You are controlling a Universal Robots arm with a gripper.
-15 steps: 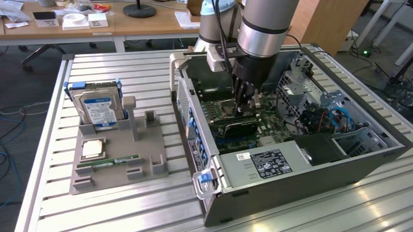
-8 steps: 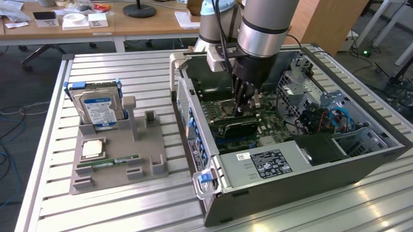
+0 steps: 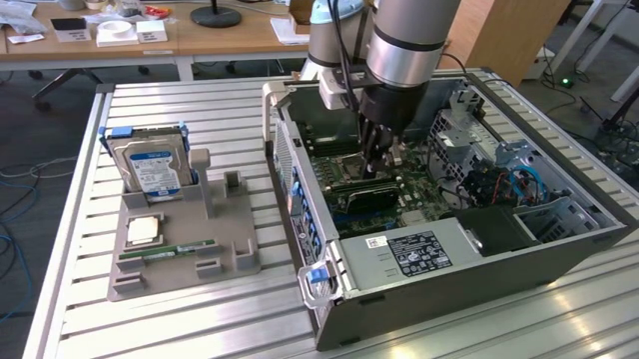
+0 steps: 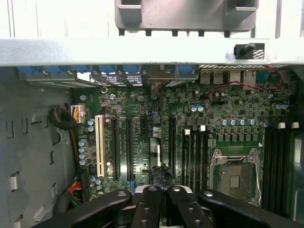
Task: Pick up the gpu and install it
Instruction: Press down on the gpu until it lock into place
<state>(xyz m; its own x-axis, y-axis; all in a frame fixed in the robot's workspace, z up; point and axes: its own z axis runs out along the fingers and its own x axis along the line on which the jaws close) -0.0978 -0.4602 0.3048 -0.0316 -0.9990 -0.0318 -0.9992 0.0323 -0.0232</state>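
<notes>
Apparently the gpu (image 3: 366,198) stands on its edge inside the computer case (image 3: 450,292), low over the motherboard (image 4: 142,142), and the claw (image 3: 376,166) is closed on nothing above its top edge. From the wrist no card appears between the fingers (image 4: 147,204). I judge the main danger to be misalignment: if the card's edge sits beside the long black slot (image 4: 128,147) and not in it, pressing down could bend the card or scratch the board. A tilted grip could also seat one end only. The CPU socket (image 4: 236,178), deeper in the case, is open and exposed.
</notes>
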